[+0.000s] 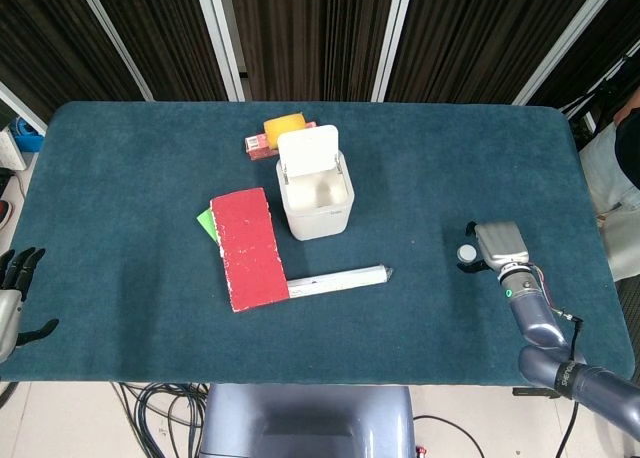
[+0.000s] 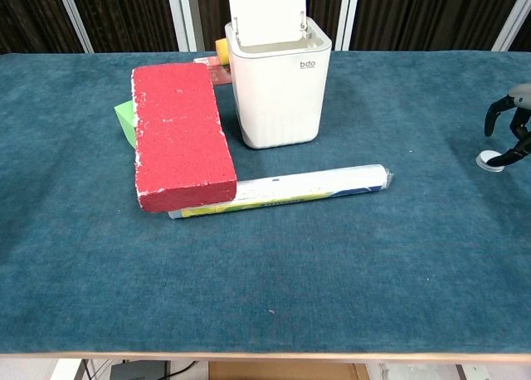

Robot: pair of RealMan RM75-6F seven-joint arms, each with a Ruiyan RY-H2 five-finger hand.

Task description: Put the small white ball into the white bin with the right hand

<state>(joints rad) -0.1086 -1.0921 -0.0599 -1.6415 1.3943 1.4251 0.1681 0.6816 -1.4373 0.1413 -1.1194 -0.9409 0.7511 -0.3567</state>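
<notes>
Reaching over the small white ball [image 1: 467,252], the right hand [image 1: 497,246] is seen near the right side of a dark blue table [image 1: 130,178]. Its fingers [image 2: 500,108] are curled down around the ball but apart, and nothing appears to be held yet; whether a fingertip touches the ball cannot be told. The ball lies on the cloth, well apart from the white bin [image 1: 316,195], which stands near the table's middle with its lid raised. Beside the bin lie a red block [image 1: 246,248], a rolled paper tube [image 1: 337,279] and a yellow object [image 1: 282,126] behind. The left hand [image 1: 14,290] is seen at the far left edge, fingers spread, holding nothing. A likely risk is judged: the small ball could be nudged and rolled away if the fingers close unevenly, or dropped short of the bin if gripped loosely.
</notes>
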